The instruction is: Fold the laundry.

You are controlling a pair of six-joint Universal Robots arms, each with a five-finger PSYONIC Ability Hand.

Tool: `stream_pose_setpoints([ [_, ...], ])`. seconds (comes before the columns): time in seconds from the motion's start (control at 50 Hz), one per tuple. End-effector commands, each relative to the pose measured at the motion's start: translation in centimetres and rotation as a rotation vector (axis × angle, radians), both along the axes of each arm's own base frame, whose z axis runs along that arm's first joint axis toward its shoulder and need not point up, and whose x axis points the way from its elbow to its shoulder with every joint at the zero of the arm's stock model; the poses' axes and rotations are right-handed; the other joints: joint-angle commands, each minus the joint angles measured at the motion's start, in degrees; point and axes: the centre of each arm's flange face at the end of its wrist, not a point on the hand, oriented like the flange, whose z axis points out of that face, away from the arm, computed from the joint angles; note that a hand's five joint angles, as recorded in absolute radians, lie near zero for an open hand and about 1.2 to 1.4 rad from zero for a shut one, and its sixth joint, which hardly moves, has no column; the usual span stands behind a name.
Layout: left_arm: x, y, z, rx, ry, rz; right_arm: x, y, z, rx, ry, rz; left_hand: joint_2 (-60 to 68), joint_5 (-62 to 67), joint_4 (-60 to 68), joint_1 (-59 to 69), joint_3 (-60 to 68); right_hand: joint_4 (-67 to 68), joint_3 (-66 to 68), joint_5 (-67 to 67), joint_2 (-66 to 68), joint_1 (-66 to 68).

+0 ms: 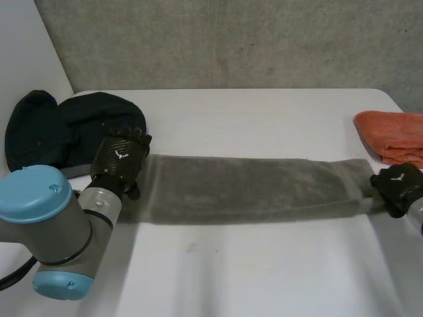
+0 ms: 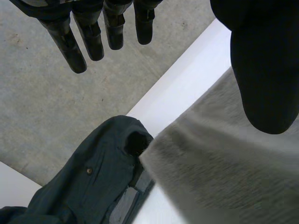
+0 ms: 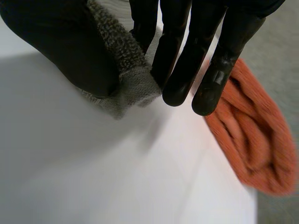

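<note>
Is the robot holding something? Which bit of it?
Yes. The right hand pinches the grey towel by its end with its fingers. The left hand is open over the other end.

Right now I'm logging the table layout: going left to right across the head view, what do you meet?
Dark garment → left hand → grey towel → right hand.

A grey towel [image 1: 251,188] stretches in a narrow band, one corner pinched between fingers [image 3: 177,88] and thumb of the right hand [image 1: 398,187], the far end beneath the left hand [image 1: 122,157].
</note>
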Motion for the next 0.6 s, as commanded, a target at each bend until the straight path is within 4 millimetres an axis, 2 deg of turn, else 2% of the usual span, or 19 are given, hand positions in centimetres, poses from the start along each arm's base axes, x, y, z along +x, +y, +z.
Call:
stream_pose_setpoints([
  [0.02,0.1,0.0,0.4,-0.010,0.006,0.004,-5.1,-1.6,2.4,-0.076,0.075,-0.162,-1.52,-2.66,-1.57,-0.77,-1.98,11.92,12.32,13.76,12.54,25.12],
  [0.16,0.1,0.1,0.5,-0.010,0.006,0.006,-10.1,-3.1,4.2,-0.129,0.255,-0.268,-1.52,-2.66,-1.57,-0.77,-1.98,11.92,12.32,13.76,12.54,25.12],
  [0.2,0.1,0.1,0.5,-0.009,0.006,0.006,-9.7,-3.2,4.6,-0.144,0.276,-0.246,-1.52,-2.66,-1.57,-0.77,-1.98,11.92,12.32,13.76,12.54,25.12],
  [0.28,0.1,0.1,0.8,-0.014,0.008,0.007,-4.1,-2.6,8.2,-0.285,0.254,-0.105,-1.52,-2.66,-1.57,-0.77,-1.98,11.92,12.32,13.76,12.54,25.12],
  [0.3,0.1,0.2,0.9,-0.017,0.009,0.007,-1.4,-2.1,9.6,-0.343,0.213,-0.039,-1.52,-2.66,-1.57,-0.77,-1.98,11.92,12.32,13.76,12.54,25.12],
  [0.36,0.1,0.2,1.2,-0.024,0.013,0.007,2.4,-0.9,11.1,-0.411,0.147,0.067,-1.52,-2.66,-1.57,-0.77,-1.98,11.92,12.32,13.76,12.54,25.12],
  [0.38,0.1,0.2,1.2,-0.026,0.013,0.007,5.0,0.1,11.6,-0.437,0.106,0.154,-1.52,-2.66,-1.57,-0.77,-1.98,11.92,12.32,13.76,12.54,25.12],
  [0.4,0.2,0.1,1.4,-0.030,0.015,0.009,6.8,0.8,11.8,-0.451,0.087,0.219,-1.52,-2.66,-1.57,-0.77,-1.98,11.92,12.32,13.76,12.54,25.12],
  [0.44,0.2,0.1,1.5,-0.031,0.016,0.010,9.9,2.3,12.1,-0.469,0.061,0.336,-1.52,-2.66,-1.57,-0.77,-1.98,11.92,12.32,13.76,12.54,25.12],
  [0.46,0.2,0.1,1.5,-0.031,0.016,0.010,13.2,4.3,12.2,-0.482,0.038,0.468,-1.52,-2.66,-1.57,-0.77,-1.98,11.92,12.32,13.76,12.54,25.12],
  [0.48,0.2,0.1,1.5,-0.033,0.016,0.012,14.8,5.3,12.0,-0.485,0.030,0.530,-1.52,-2.66,-1.57,-0.77,-1.98,11.92,12.32,13.76,12.54,25.12],
  [0.52,0.3,0.1,1.5,-0.033,0.016,0.013,17.7,7.3,11.2,-0.473,0.011,0.652,-1.52,-2.66,-1.57,-0.77,-1.98,11.92,12.32,13.76,12.54,25.12],
  [0.54,0.3,0.0,1.5,-0.033,0.016,0.015,19.9,9.1,10.1,-0.451,0.002,0.749,-1.52,-2.66,-1.57,-0.77,-1.98,11.92,12.32,13.76,12.54,25.12],
  [0.6,0.3,0.0,1.5,-0.031,0.016,0.015,22.6,11.7,8.3,-0.417,0.006,0.864,-1.52,-2.66,-1.57,-0.77,-1.98,11.92,12.32,13.76,12.54,25.12],
])
